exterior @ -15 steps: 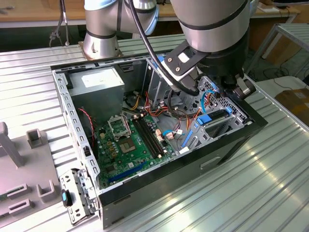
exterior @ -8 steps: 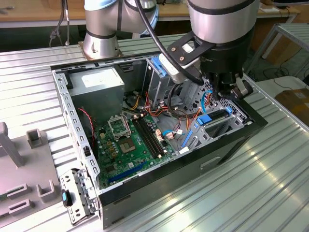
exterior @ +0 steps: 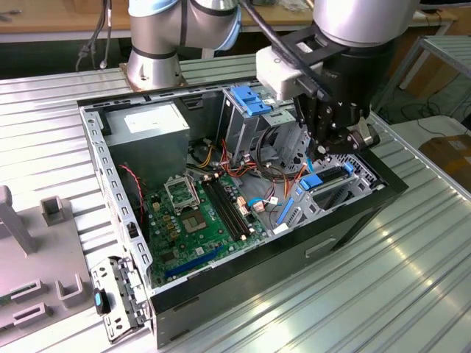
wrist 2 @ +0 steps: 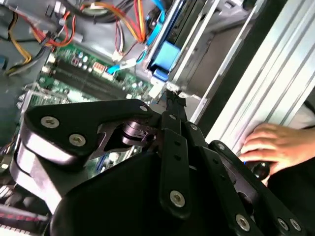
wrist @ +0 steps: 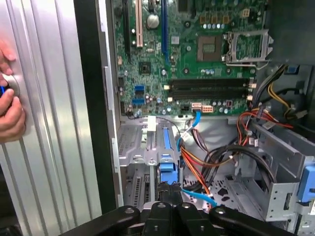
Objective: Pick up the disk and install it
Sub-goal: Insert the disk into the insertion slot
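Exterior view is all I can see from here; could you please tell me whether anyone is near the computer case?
Observer: Yes. In both wrist views a person's hand rests on the ribbed table, just outside the case wall, on a small round object.
Operator: Thank you. What lies directly ahead of the gripper?
Observer: In the first wrist view the gripper points at a blue plastic rail standing in the metal drive cage, with orange cables beside it.
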You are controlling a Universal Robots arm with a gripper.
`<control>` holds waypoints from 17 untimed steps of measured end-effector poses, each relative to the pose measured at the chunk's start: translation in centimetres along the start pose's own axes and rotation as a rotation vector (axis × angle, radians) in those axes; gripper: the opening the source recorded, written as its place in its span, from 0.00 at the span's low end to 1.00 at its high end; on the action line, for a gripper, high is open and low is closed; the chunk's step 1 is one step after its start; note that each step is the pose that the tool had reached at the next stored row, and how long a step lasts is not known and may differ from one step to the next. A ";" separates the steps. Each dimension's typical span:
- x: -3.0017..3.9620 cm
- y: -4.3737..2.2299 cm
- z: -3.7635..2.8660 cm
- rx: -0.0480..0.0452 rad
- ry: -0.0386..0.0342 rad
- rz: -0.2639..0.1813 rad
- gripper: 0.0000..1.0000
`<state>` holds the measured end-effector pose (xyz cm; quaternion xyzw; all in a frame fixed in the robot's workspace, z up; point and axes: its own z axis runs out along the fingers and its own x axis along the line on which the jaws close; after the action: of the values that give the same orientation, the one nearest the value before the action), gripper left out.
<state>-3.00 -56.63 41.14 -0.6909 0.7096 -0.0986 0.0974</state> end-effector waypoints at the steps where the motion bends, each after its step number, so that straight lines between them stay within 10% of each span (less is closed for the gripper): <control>1: -0.01 -0.26 0.03 -0.0277 0.0007 0.000 0.11; 2: -0.04 -0.85 0.19 -0.0683 0.0017 0.000 0.11; 3: -0.05 -1.18 0.30 -0.0733 0.0017 0.000 0.11; 14: -0.28 -8.46 2.58 -0.0780 0.0006 0.001 0.11; 17: -0.35 -9.19 2.80 -0.1410 0.0023 0.001 0.11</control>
<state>6.61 -56.54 40.98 -0.6954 0.7153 -0.0491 0.0478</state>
